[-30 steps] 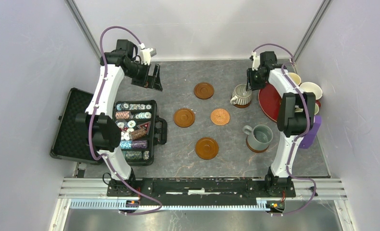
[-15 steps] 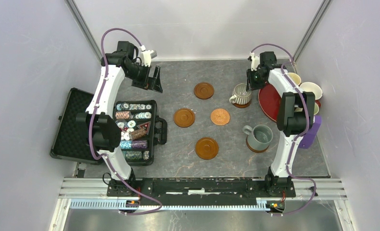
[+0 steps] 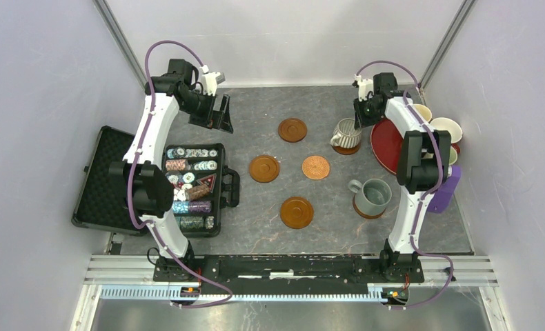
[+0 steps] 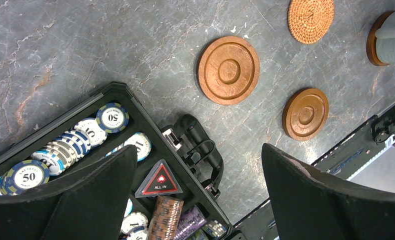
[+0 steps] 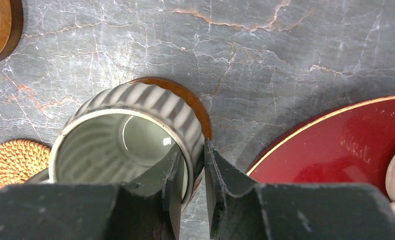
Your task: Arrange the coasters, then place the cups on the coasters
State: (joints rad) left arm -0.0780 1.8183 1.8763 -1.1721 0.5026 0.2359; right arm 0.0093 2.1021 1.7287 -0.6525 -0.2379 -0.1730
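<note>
A ribbed grey-white cup (image 3: pixel 346 134) stands on a dark coaster (image 3: pixel 348 149) beside the red tray. My right gripper (image 3: pixel 359 124) is shut on that ribbed cup (image 5: pixel 135 107): one finger is inside the rim and the other outside, above its coaster (image 5: pixel 193 105). A grey-blue cup (image 3: pixel 374 194) sits on another coaster (image 3: pixel 366 212). Bare coasters lie at the back (image 3: pixel 292 129), left (image 3: pixel 264 168) and front (image 3: pixel 296 212), and a copper patterned coaster (image 3: pixel 316 167) lies between them. My left gripper (image 3: pixel 218 114) hangs open and empty at the back left.
An open black case of poker chips (image 3: pixel 194 186) lies at the left, below my left gripper (image 4: pixel 198 149). The dark red tray (image 3: pixel 387 145) at the right holds more cups, among them a cream one (image 3: pixel 421 112) and a white one (image 3: pixel 446 128). A purple object (image 3: pixel 448 189) stands beside it.
My right jaws have narrowed onto the ribbed cup's rim, and the cup has shifted slightly toward the back right. The left arm has barely moved.
</note>
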